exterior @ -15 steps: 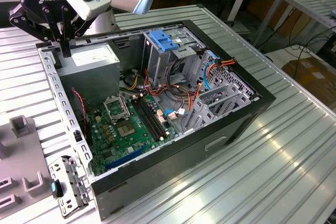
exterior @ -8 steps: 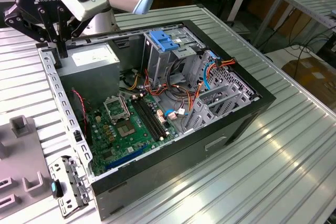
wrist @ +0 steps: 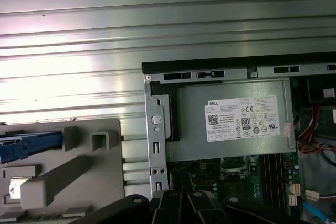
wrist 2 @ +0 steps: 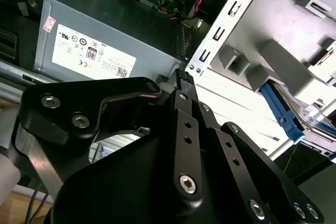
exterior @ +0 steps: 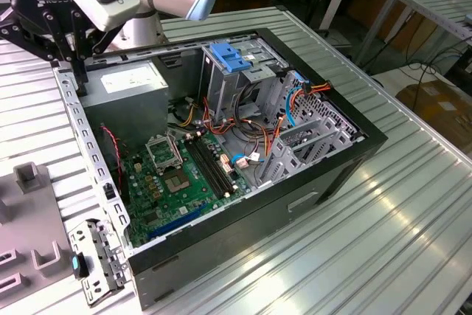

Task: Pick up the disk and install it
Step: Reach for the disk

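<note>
Above the power supply (wrist 2: pixel 105 40), the pincer (wrist 2: pixel 184 80) hangs pressed together, empty; the disk (wrist 2: pixel 282 111), well apart, looks rigid, dense, shock-sensitive, best gripped by its blue-framed edges.

The grey metal power-supply box (wrist: pixel 231 121) carries a white sticker with black print and a small pink tag. Beside the box, the flat circuit board (exterior: pixel 181 175) is green with black slots, crossed by red, orange and yellow wires (exterior: pixel 221 119). Across the black computer case (exterior: pixel 324 182) from the box, a ridged plastic latch (exterior: pixel 230 58) is bright blue. Outside the case near the box, the ribbed metal table (wrist: pixel 157 19) is silver with parallel stripes, the moulded plastic holder (wrist: pixel 105 182) is pale grey, and the flat rectangular disk (wrist: pixel 31 145) is blue-framed. The metal gripper (wrist 2: pixel 185 83) is black.
</note>
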You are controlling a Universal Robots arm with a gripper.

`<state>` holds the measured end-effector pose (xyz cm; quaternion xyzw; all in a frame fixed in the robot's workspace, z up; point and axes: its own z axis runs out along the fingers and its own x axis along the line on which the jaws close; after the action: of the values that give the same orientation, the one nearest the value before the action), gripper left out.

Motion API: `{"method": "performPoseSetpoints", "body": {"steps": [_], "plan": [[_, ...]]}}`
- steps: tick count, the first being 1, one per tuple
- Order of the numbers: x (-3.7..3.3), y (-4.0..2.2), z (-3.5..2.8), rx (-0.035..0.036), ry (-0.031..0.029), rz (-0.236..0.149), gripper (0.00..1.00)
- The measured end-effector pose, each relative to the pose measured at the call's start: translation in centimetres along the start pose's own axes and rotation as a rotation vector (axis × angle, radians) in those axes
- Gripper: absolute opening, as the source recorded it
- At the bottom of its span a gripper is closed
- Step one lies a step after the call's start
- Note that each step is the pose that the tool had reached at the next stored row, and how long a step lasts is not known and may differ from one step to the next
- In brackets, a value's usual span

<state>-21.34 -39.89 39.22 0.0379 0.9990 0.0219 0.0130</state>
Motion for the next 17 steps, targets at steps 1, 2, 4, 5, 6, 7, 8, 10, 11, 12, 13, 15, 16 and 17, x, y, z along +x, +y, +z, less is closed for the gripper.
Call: {"method": "performPoseSetpoints", "body": {"steps": [1, 2, 4, 5, 6, 7, 8, 10, 11, 12, 13, 15, 16, 17], "plan": [[0.09, -0.01, 0.00, 0.0000, 0.0000, 0.000, 0.11], [0.15, -0.01, 0.00, 0.0000, 0.0000, 0.000, 0.11], [0.29, -0.02, 0.00, 0.0000, 0.0000, 0.000, 0.11], [0.42, -0.03, 0.00, 0.0000, 0.0000, 0.000, 0.11], [0.49, -0.04, 0.00, 0.0000, 0.0000, 0.000, 0.11], [0.56, -0.04, 0.00, 0.0000, 0.0000, 0.000, 0.11], [0.66, -0.05, 0.00, 0.0000, 0.0000, 0.000, 0.11], [0.92, -0.07, 0.00, 0.0000, 0.0000, 0.000, 0.11], [1.04, -0.08, 0.00, 0.0000, 0.0000, 0.000, 0.11], [1.14, -0.09, -0.01, 0.0000, 0.0000, 0.000, 0.11], [1.25, -0.10, -0.01, 0.0000, 0.0000, 0.000, 0.11], [1.49, -0.11, -0.01, 0.0001, 0.0000, 0.000, 0.11], [1.58, -0.12, -0.01, 0.0000, 0.0000, 0.000, 0.11], [1.64, -0.12, -0.01, 0.0000, 0.0000, 0.000, 0.11]]}}
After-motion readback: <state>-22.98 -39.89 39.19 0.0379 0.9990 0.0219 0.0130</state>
